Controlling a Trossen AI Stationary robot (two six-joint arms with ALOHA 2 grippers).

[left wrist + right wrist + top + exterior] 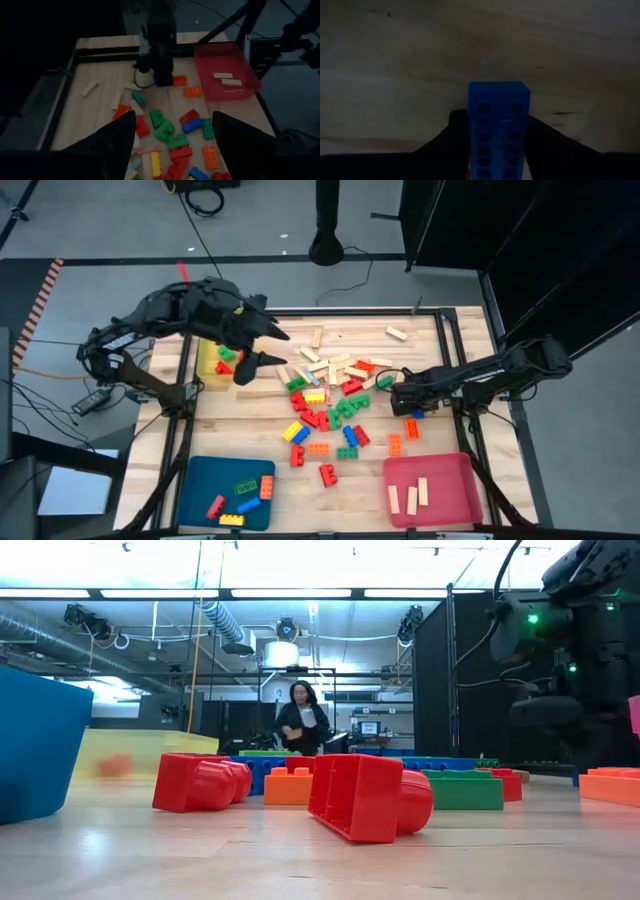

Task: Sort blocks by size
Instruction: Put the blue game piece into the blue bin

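Many blocks (pixel 330 405), studded bricks in several colours and pale wooden bars, lie scattered on the wooden table's middle. My right gripper (pixel 408 402) points down at the pile's right edge and is shut on a blue brick (pixel 498 125). My left gripper (pixel 270 347) hangs open in the air above the pile's left side, beside the yellow tray (pixel 207 365); nothing is between its fingers (pixel 117 142). In the low view, red bricks (pixel 365 795) lie close to the camera. My right gripper pinches the blue brick's two long sides (pixel 472 135) between its two fingers, which come from above, pointing down, and lie across the brick. The brick's studded top faces up. It appears to lie flat on the table.
The yellow tray holds a green and a red brick. A blue tray (pixel 225 492) at the near left holds several bricks. A pink tray (pixel 432 488) at the near right holds wooden bars. Metal rails (pixel 455 360) frame the table. A person (pixel 302 720) stands far behind.
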